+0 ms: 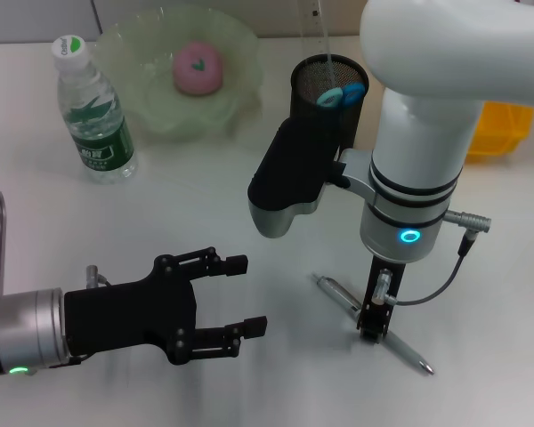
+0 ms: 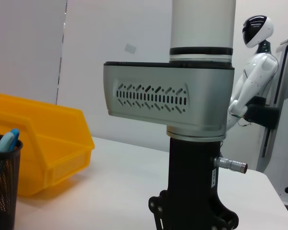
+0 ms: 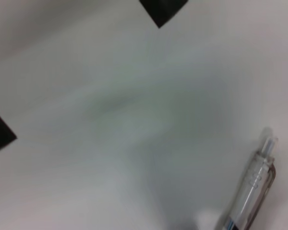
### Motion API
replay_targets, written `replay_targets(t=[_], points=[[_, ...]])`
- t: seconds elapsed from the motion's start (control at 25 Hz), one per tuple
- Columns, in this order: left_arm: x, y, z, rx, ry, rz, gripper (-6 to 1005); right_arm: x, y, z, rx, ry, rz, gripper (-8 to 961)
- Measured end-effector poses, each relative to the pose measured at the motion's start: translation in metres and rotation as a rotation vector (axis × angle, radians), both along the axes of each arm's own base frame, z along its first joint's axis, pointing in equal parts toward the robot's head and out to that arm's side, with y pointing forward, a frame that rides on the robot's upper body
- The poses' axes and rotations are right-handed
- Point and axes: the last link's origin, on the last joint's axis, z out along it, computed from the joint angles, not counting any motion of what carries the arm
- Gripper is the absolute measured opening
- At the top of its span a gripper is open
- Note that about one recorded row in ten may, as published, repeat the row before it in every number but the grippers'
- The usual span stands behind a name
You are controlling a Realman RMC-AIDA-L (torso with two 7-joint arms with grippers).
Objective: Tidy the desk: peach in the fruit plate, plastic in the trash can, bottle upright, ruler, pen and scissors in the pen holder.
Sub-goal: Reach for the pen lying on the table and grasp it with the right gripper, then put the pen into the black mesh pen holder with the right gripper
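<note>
We are bringing our right pincer straight down over the pen lying on the counter in front of the pen holder, grip unreadable, while our left pincer is idling released nearby.

White-and-silver arms, black end effectors, blue ring light, grey cable.

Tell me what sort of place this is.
Probably a robotics lab set up as a desk: a white table with a mesh pen holder, a yellow parts bin, and a white humanoid robot behind.
</note>
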Motion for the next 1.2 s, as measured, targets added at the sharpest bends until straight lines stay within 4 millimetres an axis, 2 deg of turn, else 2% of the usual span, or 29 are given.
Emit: replay_targets(t=[0.28, 0.48, 0.88, 1.2], points=[[0.0, 0.0004, 0.0003, 0.002, 0.0, 0.0, 783, -0.0023, 0.0011, 0.0, 0.006, 0.004, 0.019, 303], [0.0003, 0.0009, 0.0005, 0.003, 0.0, -0.001, 783, -0.0012, 0.0017, 0.0006, 0.01, -0.003, 0.026, 187], [0.0011, 0.0025, 0.0013, 0.01, 0.002, -0.007, 783, -0.0013, 0.0035, 0.0012, 0.014, -0.01, 0.035, 144], [0.0016, 0.0031, 0.0014, 0.011, 0.002, -0.009, 783, 0.0, 0.0029, 0.0005, 0.01, -0.018, 0.043, 163]])
